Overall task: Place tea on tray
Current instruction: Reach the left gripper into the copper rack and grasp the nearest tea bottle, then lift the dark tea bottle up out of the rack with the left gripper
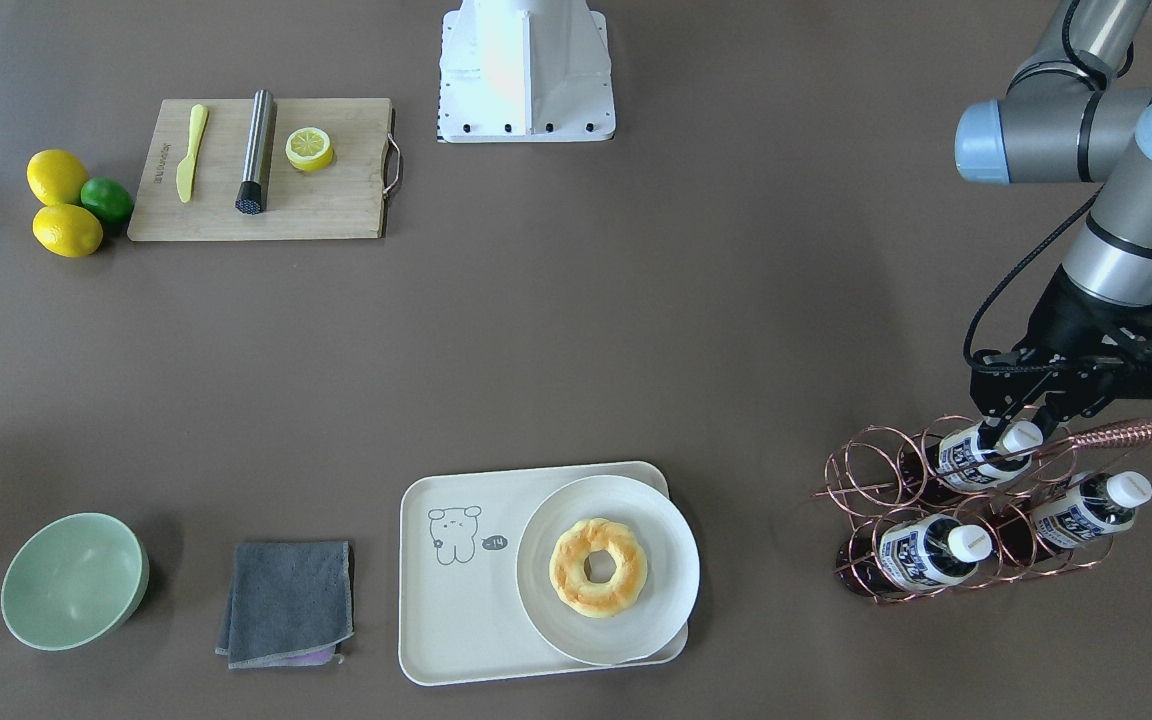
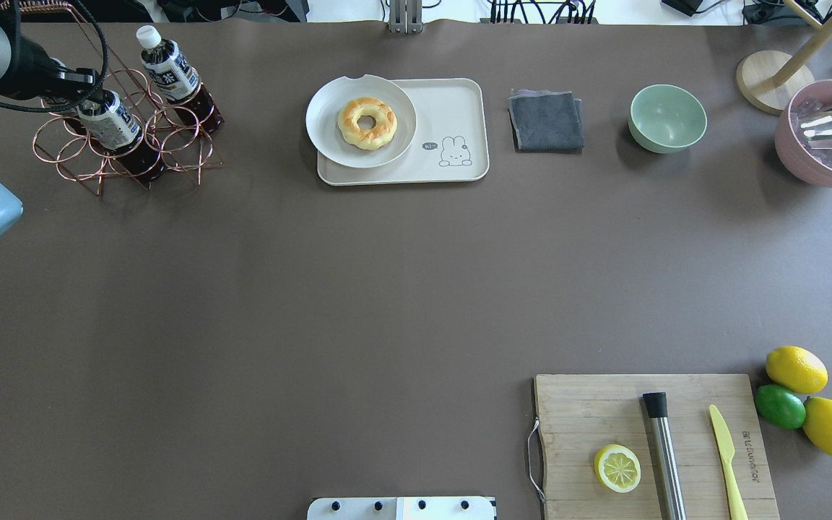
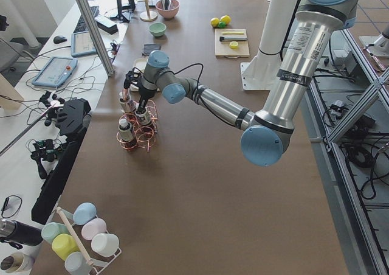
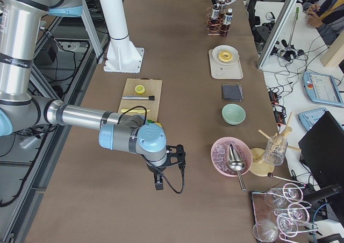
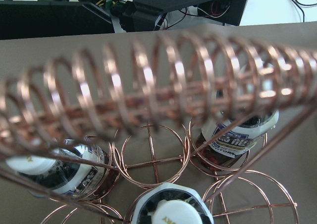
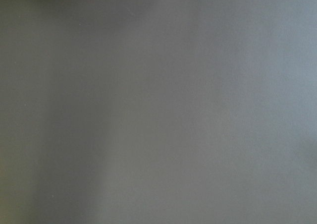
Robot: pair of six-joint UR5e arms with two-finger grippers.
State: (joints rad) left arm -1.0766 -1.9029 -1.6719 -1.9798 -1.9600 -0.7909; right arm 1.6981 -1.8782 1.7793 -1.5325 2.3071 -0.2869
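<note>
Three tea bottles lie in a copper wire rack [image 1: 866, 470] at the table's left end. My left gripper [image 1: 1014, 428] reaches down onto the top tea bottle [image 1: 976, 455], one finger on each side of its white cap, and has closed on it. That cap shows at the bottom of the left wrist view [image 5: 171, 211]. The other two bottles [image 1: 926, 552] [image 1: 1081, 510] lie lower in the rack. The cream tray [image 1: 456, 620] carries a white plate [image 1: 546, 590] with a doughnut [image 1: 598, 567]. My right gripper [image 4: 158, 181] hovers over bare table; I cannot tell whether it is open or shut.
The rack's coiled copper handle [image 1: 1126, 433] runs just beside the left gripper. A grey cloth [image 1: 286, 600] and a green bowl [image 1: 71, 580] lie beyond the tray. A cutting board [image 1: 336, 200] with knife, steel tube and lemon half, and loose citrus [image 1: 66, 230], sit near the robot.
</note>
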